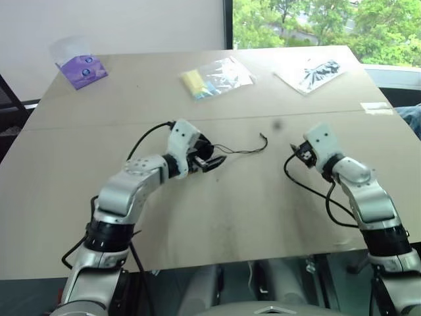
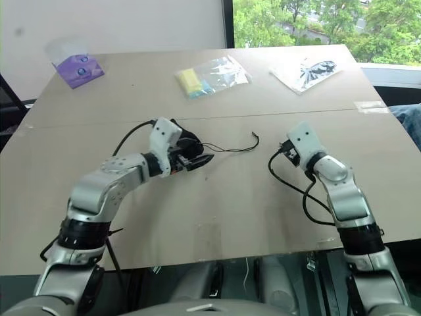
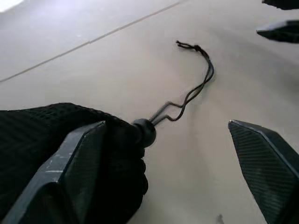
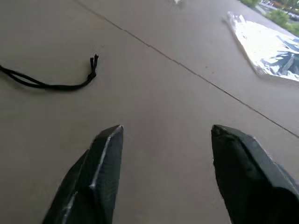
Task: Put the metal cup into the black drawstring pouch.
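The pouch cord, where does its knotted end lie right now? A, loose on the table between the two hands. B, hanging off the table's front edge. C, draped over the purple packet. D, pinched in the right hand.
A: the cord runs from the pouch at the left hand across the bare table, its knotted end lying free, apart from the open right hand.

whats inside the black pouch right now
Cannot tell: the black drawstring pouch is closed fabric with its cord trailing over the table, so any contents are covered.
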You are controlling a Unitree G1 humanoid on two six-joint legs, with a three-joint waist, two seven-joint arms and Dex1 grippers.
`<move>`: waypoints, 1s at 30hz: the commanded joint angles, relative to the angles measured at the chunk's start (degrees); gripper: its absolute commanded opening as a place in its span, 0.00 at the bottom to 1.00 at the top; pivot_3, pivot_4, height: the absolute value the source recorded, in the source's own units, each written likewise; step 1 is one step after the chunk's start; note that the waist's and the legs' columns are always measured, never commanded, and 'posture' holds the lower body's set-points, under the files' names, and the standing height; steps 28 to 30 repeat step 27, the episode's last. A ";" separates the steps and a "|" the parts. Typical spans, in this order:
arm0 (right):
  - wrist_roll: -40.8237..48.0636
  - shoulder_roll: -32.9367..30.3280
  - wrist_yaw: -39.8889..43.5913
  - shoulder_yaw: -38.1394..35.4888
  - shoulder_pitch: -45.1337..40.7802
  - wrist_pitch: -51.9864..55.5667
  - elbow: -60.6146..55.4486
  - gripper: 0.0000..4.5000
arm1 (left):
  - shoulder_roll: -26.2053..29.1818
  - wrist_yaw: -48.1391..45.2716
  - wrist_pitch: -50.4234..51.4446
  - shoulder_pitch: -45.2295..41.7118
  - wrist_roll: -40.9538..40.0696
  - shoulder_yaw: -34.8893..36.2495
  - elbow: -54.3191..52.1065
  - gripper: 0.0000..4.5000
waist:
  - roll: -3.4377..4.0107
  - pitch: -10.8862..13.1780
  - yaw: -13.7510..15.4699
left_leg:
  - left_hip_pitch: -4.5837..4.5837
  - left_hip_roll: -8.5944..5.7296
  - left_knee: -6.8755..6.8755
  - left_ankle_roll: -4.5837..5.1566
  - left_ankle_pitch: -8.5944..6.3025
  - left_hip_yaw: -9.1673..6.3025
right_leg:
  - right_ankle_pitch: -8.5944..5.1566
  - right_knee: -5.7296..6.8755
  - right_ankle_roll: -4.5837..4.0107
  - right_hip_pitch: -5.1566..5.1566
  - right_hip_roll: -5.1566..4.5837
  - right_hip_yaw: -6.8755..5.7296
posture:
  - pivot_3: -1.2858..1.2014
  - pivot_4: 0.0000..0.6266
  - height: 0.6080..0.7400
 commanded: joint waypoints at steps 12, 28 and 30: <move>14.51 -5.10 11.53 -13.78 23.59 -7.27 -14.61 0.78 | -5.19 5.67 -12.74 25.98 -4.50 22.71 -13.79 0.92 | 0.09 0.03 1.26 | 1.04 0.06 -0.06 0.37 -0.24 0.04 | -0.03 -0.23 0.01 1.14 -0.01 -0.03 | 0.52 0.24 1.00; 18.54 -7.66 15.73 -19.90 27.77 -13.51 -11.14 0.78 | -5.60 5.91 -15.26 39.31 -9.98 32.90 -16.36 0.92 | 0.10 0.00 2.46 | 1.01 0.19 -0.07 0.49 -0.31 -0.05 | -0.03 -0.85 0.02 1.45 0.03 -0.26 | 0.52 0.24 1.00; 18.54 -7.66 15.73 -19.90 27.77 -13.51 -11.14 0.78 | -5.60 5.91 -15.26 39.31 -9.98 32.90 -16.36 0.92 | 0.10 0.00 2.46 | 1.01 0.19 -0.07 0.49 -0.31 -0.05 | -0.03 -0.85 0.02 1.45 0.03 -0.26 | 0.52 0.24 1.00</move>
